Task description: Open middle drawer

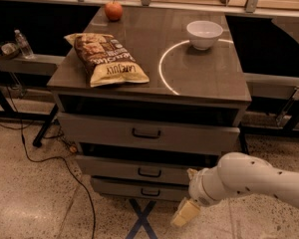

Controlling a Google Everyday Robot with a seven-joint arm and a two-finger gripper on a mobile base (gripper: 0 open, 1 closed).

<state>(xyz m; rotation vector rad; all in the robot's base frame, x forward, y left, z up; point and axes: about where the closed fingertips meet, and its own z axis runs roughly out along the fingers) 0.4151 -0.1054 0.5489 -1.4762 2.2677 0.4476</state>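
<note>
The grey cabinet point(214, 91) has three stacked drawers. The middle drawer point(109, 167) is the second one, a shallow grey front with a small black handle point(149, 173). A dark gap shows above it, under the top drawer point(99, 128). The lowest drawer point(114, 187) sits below it. My gripper point(186, 213) hangs at the end of the white arm point(249, 180), low in front of the cabinet. It is right of the middle drawer's handle, below it and apart from it, holding nothing.
On the cabinet top lie a chip bag point(107, 59), a red apple point(113, 10) and a white bowl point(204, 34). A black cable point(45, 158) runs over the speckled floor at left. Blue tape point(142, 218) marks the floor in front. A water bottle point(24, 45) stands at left.
</note>
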